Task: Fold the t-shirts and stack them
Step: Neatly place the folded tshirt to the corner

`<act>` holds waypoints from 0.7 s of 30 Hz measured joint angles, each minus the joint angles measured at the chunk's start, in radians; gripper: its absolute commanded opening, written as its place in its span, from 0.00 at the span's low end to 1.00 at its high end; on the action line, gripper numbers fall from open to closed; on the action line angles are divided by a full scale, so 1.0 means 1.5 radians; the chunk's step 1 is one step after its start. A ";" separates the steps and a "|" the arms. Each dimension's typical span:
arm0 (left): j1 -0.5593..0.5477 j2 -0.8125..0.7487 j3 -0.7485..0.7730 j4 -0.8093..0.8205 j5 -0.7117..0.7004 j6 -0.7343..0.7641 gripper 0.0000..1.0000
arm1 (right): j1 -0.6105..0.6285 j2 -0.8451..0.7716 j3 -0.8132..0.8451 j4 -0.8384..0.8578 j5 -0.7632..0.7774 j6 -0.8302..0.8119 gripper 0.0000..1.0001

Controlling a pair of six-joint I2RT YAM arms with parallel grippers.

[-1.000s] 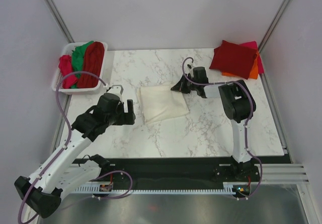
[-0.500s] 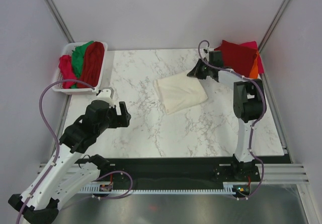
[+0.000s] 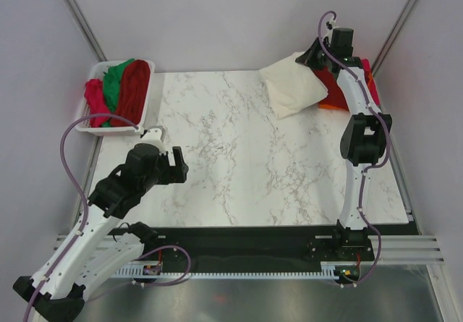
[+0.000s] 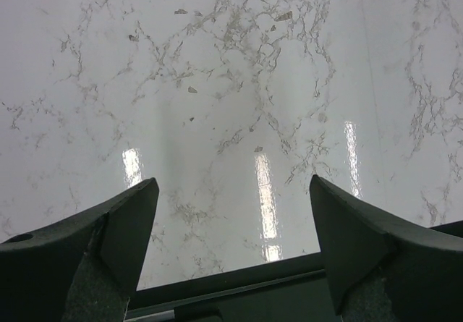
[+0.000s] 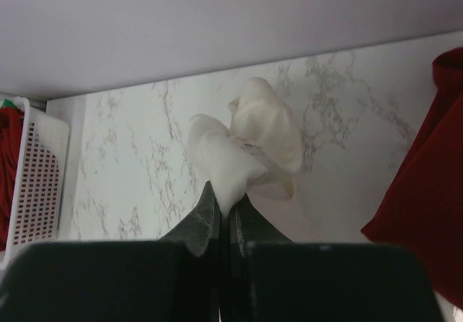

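Note:
My right gripper (image 3: 312,58) is shut on the edge of a folded cream t-shirt (image 3: 291,87) and holds it lifted at the back right, next to the stack of folded red and orange shirts (image 3: 340,90). In the right wrist view the cream t-shirt (image 5: 249,148) hangs from the closed gripper (image 5: 226,213), with the dark red folded shirt (image 5: 427,177) at the right. My left gripper (image 3: 165,148) is open and empty over bare marble at the left; the left wrist view shows the gripper (image 4: 235,221) with wide-apart jaws above the tabletop.
A white basket (image 3: 92,123) at the back left holds crumpled red and green shirts (image 3: 119,87). Metal frame posts stand at both back corners. The table's black front rail (image 3: 253,235) runs along the near edge.
My right gripper has carried the cream t-shirt from the table's middle up and to the back right, beside the folded stack. My left arm barely moved and stayed open.

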 measured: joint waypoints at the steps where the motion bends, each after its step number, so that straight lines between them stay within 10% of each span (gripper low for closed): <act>1: 0.000 0.000 0.000 0.000 0.000 0.000 0.93 | -0.006 0.024 0.057 -0.026 0.002 -0.002 0.00; 10: 0.000 0.018 -0.003 0.004 0.000 0.000 0.92 | -0.160 0.081 0.200 -0.076 0.010 0.041 0.01; 14: 0.000 0.023 -0.003 0.004 0.000 0.000 0.92 | -0.272 0.153 0.207 -0.018 0.006 0.084 0.95; 21: 0.000 0.026 -0.003 0.004 0.000 0.000 0.92 | -0.266 0.256 0.170 0.064 -0.004 0.054 0.98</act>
